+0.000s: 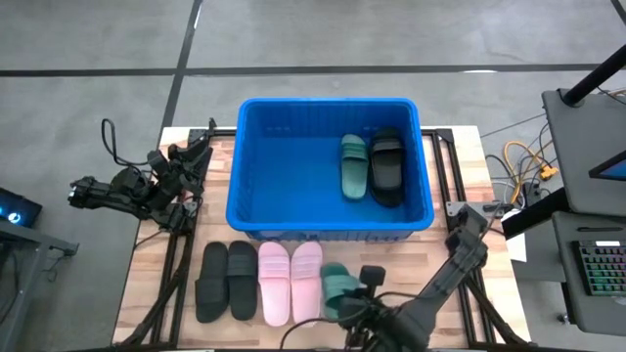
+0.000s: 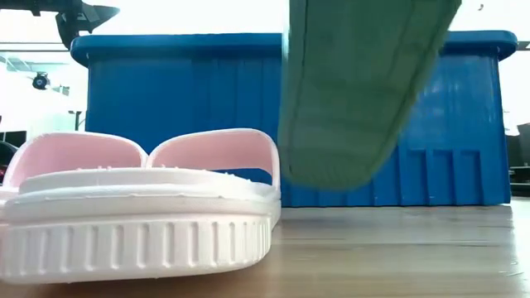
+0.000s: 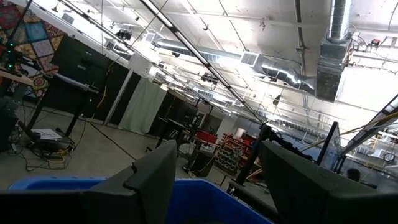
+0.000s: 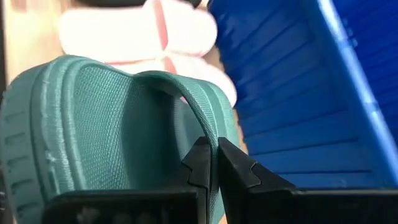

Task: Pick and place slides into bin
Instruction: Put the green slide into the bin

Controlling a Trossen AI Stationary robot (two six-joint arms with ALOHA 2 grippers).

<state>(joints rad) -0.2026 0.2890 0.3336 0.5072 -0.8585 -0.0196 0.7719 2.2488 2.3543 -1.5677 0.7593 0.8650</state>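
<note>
The blue bin (image 1: 256, 196) stands at the table's middle and holds a green slide (image 1: 353, 166) and a black slide (image 1: 387, 168). On the table near the front lie a black pair (image 1: 226, 281) and a pink pair (image 1: 290, 283). My right gripper (image 1: 359, 303) is shut on the second green slide (image 1: 339, 286), which shows lifted in the low view (image 2: 356, 91). My left gripper (image 3: 214, 180) is open and empty, raised at the table's left side beside the bin. My right gripper pinches the green slide's strap (image 4: 200, 115) between its two fingers, at the strap's edge. One finger (image 4: 198, 163) is under the strap and the other (image 4: 239, 167) is outside it. The slide is lifted clear of the table and hangs tilted, its sole showing in the low view.
The bin's near wall (image 2: 248, 124) rises right behind the pink slides (image 2: 141, 207). Bare wood shows at the table's right front (image 2: 414, 257). Cables and a desk stand beyond the table's right edge (image 1: 528, 166).
</note>
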